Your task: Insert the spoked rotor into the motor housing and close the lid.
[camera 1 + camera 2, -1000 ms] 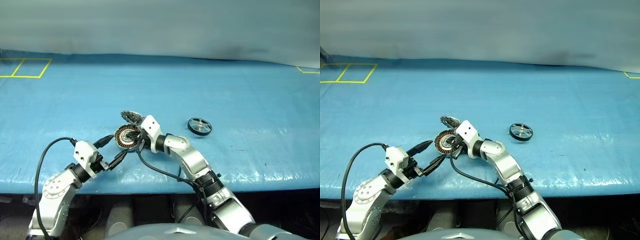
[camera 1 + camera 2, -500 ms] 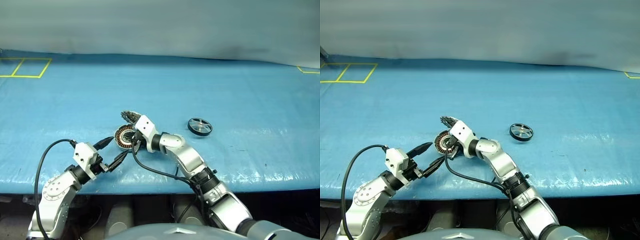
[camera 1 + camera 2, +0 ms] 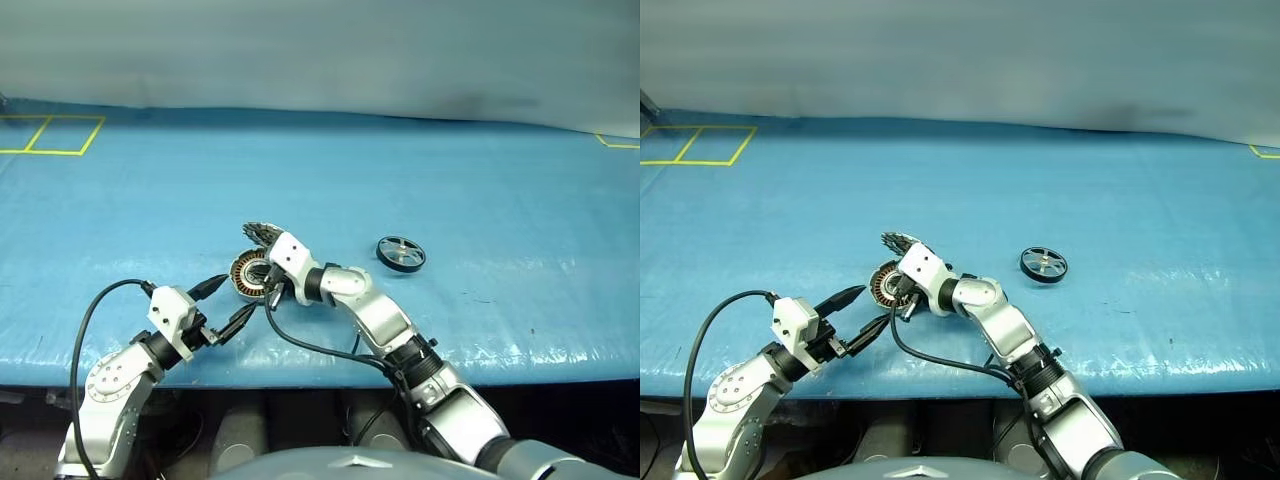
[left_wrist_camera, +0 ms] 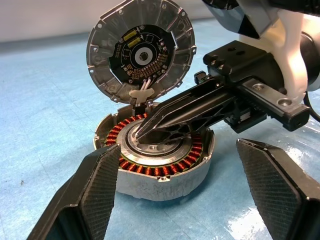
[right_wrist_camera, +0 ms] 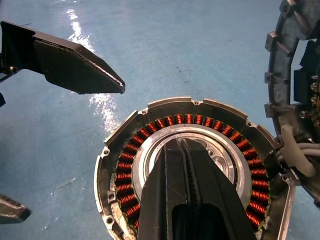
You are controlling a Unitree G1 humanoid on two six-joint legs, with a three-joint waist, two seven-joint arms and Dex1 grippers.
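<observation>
From the head I see the spoked rotor lying on the blue table at three o'clock of the motor housing, whose lid stands open in my left wrist view behind my pinched-shut, empty right gripper, while my right wrist view shows my left gripper spread wide, holding nothing.

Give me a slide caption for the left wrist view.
Shut right tool tip over the open motor housing, lid standing upright behind.

No readable text, labels or numbers anywhere.
</observation>
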